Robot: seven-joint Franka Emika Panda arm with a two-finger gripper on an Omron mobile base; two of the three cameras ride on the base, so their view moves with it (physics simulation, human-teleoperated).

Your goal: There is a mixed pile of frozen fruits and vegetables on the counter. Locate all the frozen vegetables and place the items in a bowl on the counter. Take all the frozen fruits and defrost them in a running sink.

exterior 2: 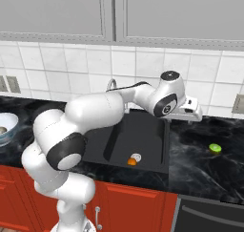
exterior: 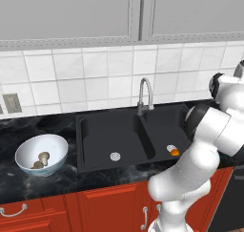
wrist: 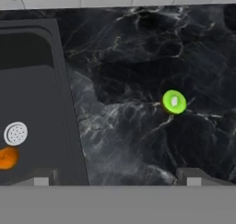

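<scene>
Stretching across the scene: black marble counter (exterior: 28, 183), above red cabinets (exterior: 109, 207) and below a white tiled wall (exterior: 95, 73).
Sitting sunk into that counter: matte black double sink (exterior: 102, 131), silver faucet (exterior: 145, 95) rising at its back edge.
Reaching over the right basin toward the counter right of the sink: white arm, gripper (wrist: 115, 176) hanging above the stone with jaws spread wide, gripping nothing, both tips showing at the bottom of the hand view.
Resting on the counter left of the sink: bowl (exterior: 26, 154), holding both tan mushroom pieces (exterior: 41, 160).
Lying in the right basin, just beside its round silver drain (wrist: 15, 133): orange fruit (wrist: 6, 157).
Lying alone on the counter right of the sink, well apart from the basin: lime green fruit (wrist: 174, 102).
</scene>
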